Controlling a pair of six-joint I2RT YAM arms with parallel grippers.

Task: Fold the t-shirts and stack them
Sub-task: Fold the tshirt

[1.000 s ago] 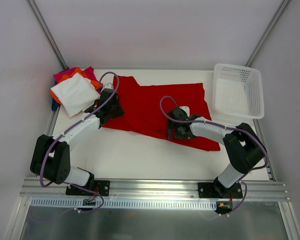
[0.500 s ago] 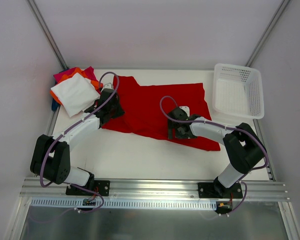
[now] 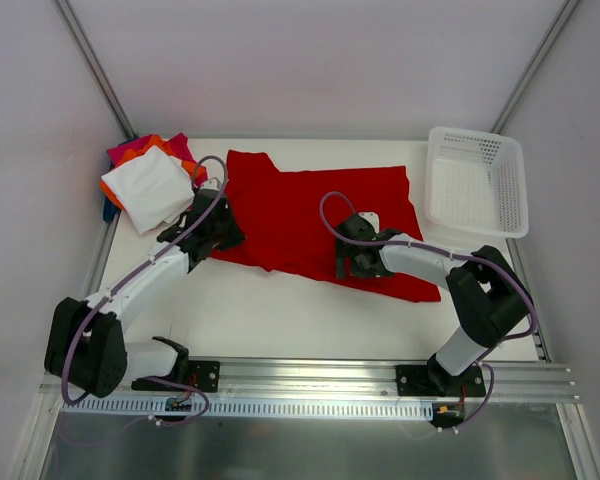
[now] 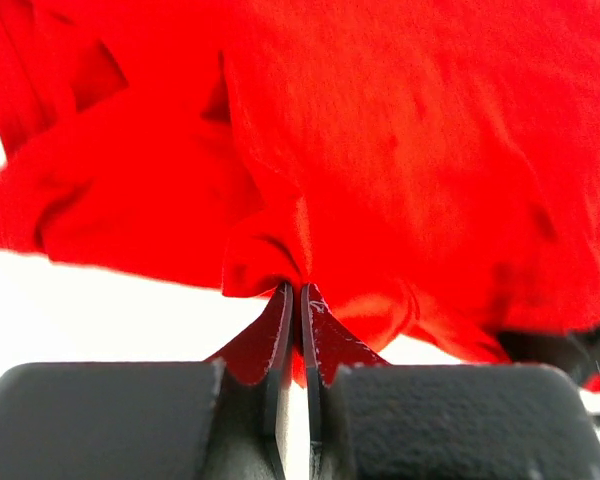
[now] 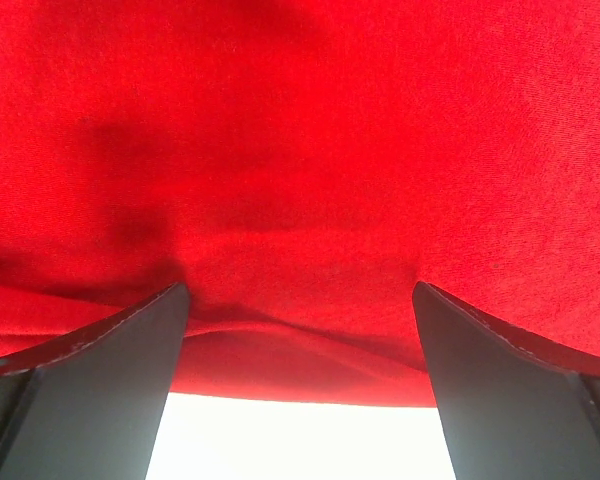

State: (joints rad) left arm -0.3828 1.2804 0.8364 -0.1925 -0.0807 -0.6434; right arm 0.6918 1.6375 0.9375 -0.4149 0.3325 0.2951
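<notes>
The large red t-shirt (image 3: 310, 210) lies spread on the table's middle. My left gripper (image 3: 223, 237) is shut on its near left edge; the left wrist view shows the jaws pinched on a fold of red cloth (image 4: 280, 265). My right gripper (image 3: 346, 265) is open, its jaws spread over the shirt's near hem (image 5: 300, 340), with the cloth lying between them. A stack of folded t-shirts sits at the far left: white (image 3: 150, 187) on top, orange (image 3: 145, 146), magenta (image 3: 125, 150) and a sliver of blue (image 3: 109, 212) under it.
A white mesh basket (image 3: 477, 181) stands at the back right corner. Bare white table (image 3: 280, 310) lies between the shirt and the arm bases. Metal frame posts rise at the back left and back right.
My left gripper has moved a little nearer with the shirt's left edge, and the left arm's shoulder has swung left. The right arm has not moved.
</notes>
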